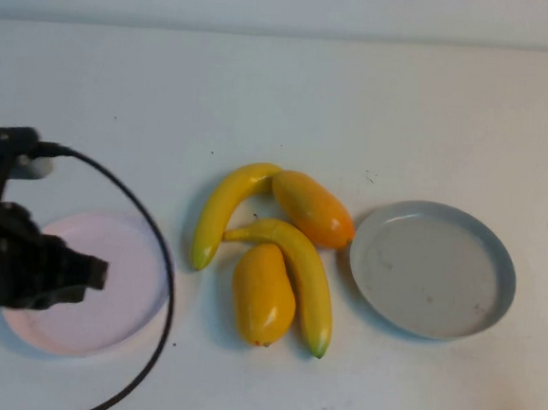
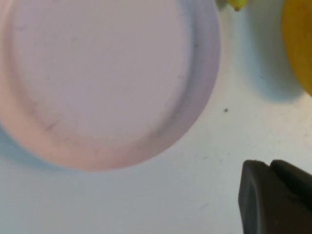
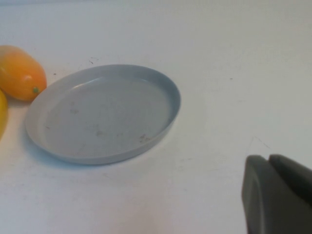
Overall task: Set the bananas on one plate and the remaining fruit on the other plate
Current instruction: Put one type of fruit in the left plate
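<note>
Two bananas (image 1: 224,211) (image 1: 297,269) and two orange-yellow mango-like fruits (image 1: 314,208) (image 1: 263,293) lie bunched together at the table's middle. The empty pink plate (image 1: 115,297) is to their left and the empty grey plate (image 1: 430,270) to their right. My left gripper (image 1: 93,272) is shut and empty, well above the pink plate's left part. Its wrist view shows the gripper (image 2: 269,163), the pink plate (image 2: 97,83) and a mango's edge (image 2: 300,44). My right gripper (image 3: 268,157) is shut and empty, apart from the grey plate (image 3: 102,114) and a mango (image 3: 19,73). It is out of the high view.
A black cable (image 1: 161,253) from the left arm loops over the pink plate's right edge down to the table's front. White table surface lies behind the fruit and around the grey plate.
</note>
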Robot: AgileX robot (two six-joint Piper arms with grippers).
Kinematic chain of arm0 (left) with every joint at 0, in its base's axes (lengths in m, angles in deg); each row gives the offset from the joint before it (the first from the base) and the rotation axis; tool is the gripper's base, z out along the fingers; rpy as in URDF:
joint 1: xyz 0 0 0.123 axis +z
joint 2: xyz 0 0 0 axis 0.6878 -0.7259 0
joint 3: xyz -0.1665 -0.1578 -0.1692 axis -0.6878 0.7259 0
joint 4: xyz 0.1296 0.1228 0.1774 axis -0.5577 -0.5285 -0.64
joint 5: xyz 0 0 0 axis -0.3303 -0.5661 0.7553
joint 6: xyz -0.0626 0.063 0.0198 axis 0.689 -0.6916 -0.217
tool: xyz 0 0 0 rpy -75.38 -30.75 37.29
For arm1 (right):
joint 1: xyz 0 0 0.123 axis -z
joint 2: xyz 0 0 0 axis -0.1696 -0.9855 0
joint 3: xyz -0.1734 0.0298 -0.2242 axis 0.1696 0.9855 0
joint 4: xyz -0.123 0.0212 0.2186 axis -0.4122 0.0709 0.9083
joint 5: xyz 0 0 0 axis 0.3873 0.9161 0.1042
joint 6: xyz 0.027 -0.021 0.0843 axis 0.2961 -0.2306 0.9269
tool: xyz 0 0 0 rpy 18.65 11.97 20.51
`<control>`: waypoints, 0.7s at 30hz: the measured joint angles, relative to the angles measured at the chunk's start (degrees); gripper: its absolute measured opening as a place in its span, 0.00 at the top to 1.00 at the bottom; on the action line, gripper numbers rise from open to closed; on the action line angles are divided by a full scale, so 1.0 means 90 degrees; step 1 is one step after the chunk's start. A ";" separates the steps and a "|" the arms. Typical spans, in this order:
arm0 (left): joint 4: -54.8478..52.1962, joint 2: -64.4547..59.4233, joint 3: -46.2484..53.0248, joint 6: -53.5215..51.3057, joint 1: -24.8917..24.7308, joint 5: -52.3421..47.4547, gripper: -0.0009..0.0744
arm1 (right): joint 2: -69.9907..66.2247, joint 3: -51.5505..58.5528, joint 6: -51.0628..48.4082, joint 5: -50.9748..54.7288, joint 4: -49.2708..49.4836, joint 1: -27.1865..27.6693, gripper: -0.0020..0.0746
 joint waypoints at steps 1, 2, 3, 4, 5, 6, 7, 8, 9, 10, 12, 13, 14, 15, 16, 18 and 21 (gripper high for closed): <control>-0.0011 -0.0264 -0.0168 0.0000 -0.0232 0.0039 0.99 | 0.0000 0.0000 0.0000 0.0000 0.0000 0.0000 0.99; -0.0014 -0.0525 -0.0347 0.0000 -0.0465 0.0068 0.99 | 0.0000 0.0000 0.0000 0.0000 0.0000 0.0000 0.99; -0.0024 -0.0780 -0.0495 0.0012 -0.0690 0.0114 0.99 | 0.0000 0.0000 0.0000 0.0000 0.0000 0.0000 0.99; -0.0039 -0.1028 -0.0689 0.0063 -0.0906 0.0145 0.99 | 0.0000 0.0000 0.0000 0.0000 0.0000 0.0000 0.99; -0.0086 -0.1273 -0.0888 0.0130 -0.1115 0.0191 0.99 | 0.0000 0.0000 0.0000 0.0000 0.0000 0.0000 0.99; -0.0125 -0.1461 -0.1053 0.0180 -0.1273 0.0219 0.99 | 0.0000 0.0000 0.0000 0.0000 0.0000 0.0000 0.99; -0.0168 -0.1690 -0.1260 0.0250 -0.1455 0.0242 0.99 | 0.0000 0.0000 0.0000 0.0000 0.0000 0.0000 0.99; -0.0216 -0.1908 -0.1468 0.0326 -0.1625 0.0242 0.99 | 0.0000 0.0000 0.0000 0.0000 0.0000 0.0000 0.99; -0.0247 -0.2073 -0.1670 0.0399 -0.1752 0.0242 0.99 | 0.0000 0.0000 0.0000 0.0000 0.0000 0.0000 0.99; -0.0276 -0.2270 -0.1860 0.0452 -0.1901 0.0242 0.99 | 0.0000 0.0000 0.0000 0.0000 0.0000 0.0000 0.99; -0.0355 -0.2606 -0.2179 0.0546 -0.2179 0.0242 0.99 | 0.0000 0.0000 0.0000 0.0000 0.0000 0.0000 0.99; -0.0435 -0.2785 -0.2357 0.0620 -0.2311 0.0226 0.99 | 0.0000 0.0000 0.0000 0.0000 0.0000 0.0000 0.99; -0.0559 -0.2959 -0.2537 0.0731 -0.2441 0.0149 0.99 | 0.0000 0.0000 0.0000 0.0000 0.0000 0.0000 0.99; -0.0678 -0.3121 -0.2685 0.0847 -0.2542 0.0071 0.99 | 0.0000 0.0000 0.0000 0.0000 0.0000 0.0000 0.99; -0.0842 -0.3271 -0.2872 0.1007 -0.2664 -0.0049 0.99 | 0.0000 0.0000 0.0000 0.0000 0.0000 0.0000 0.99; -0.1120 -0.3510 -0.3242 0.1226 -0.2870 -0.0304 0.99 | 0.0000 0.0000 0.0000 0.0000 0.0000 0.0000 0.99; -0.1287 -0.3771 -0.3671 0.1353 -0.3094 -0.0614 0.99 | 0.0000 0.0000 0.0000 0.0000 0.0000 0.0000 0.99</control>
